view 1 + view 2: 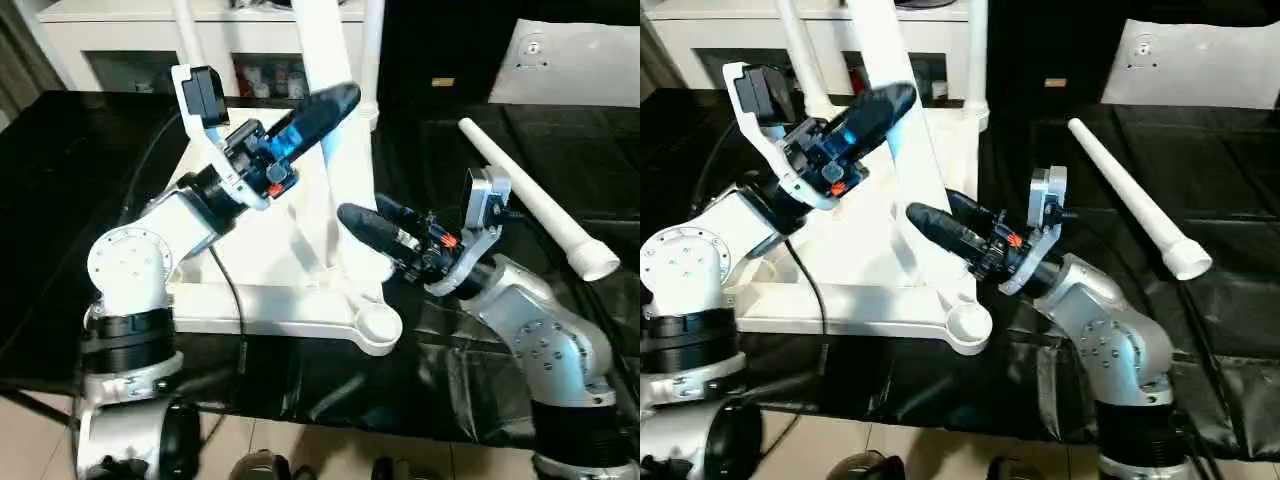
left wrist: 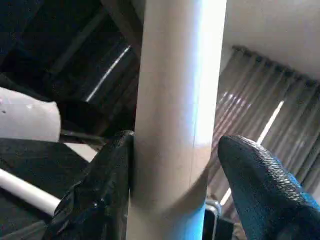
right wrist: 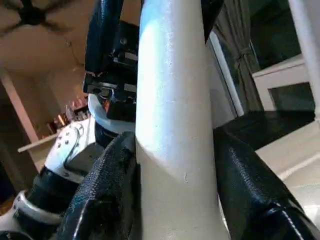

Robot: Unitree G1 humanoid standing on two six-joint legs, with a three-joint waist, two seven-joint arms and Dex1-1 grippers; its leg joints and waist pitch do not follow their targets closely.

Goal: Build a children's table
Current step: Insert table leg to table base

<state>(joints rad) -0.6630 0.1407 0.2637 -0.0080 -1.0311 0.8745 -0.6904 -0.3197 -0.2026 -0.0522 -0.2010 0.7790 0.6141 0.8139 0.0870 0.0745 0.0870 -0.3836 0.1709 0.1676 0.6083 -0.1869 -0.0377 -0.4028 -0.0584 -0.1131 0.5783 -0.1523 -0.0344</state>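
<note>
Both claws work on one upright leg (image 1: 325,120) near the middle of the upturned tabletop (image 1: 290,300). Higher up, the left claw (image 2: 170,165) straddles that leg: one finger (image 2: 100,195) lies against it, while the other (image 2: 265,185) stands a little off, so the jaws sit loose around the tube, not pinching it. Lower down, the right claw (image 3: 175,180) has a black finger (image 3: 105,190) pressed to each side of the same leg and holds it firmly.

Much of this leg is covered. Its top runs out of the head views, its middle is crossed by the left claw, but its foot shows below the right claw, just above the near right corner of the tabletop.

Four legs can be counted. Besides the held one, two stand upright at the far side of the tabletop, one to the left (image 1: 185,35) and one to the right (image 1: 372,50), both cut off at the top. The fourth leg (image 1: 535,200) lies loose on the black sheet (image 1: 560,130) to the right, well apart from the tabletop, wide end nearest.

One round corner socket (image 1: 378,325) at the near right of the tabletop is open. The left forearm (image 1: 150,250) covers the tabletop's left part.

Beyond stands a white cabinet (image 1: 130,45) with glass doors, and a flat white board (image 1: 570,60) lies far right.
</note>
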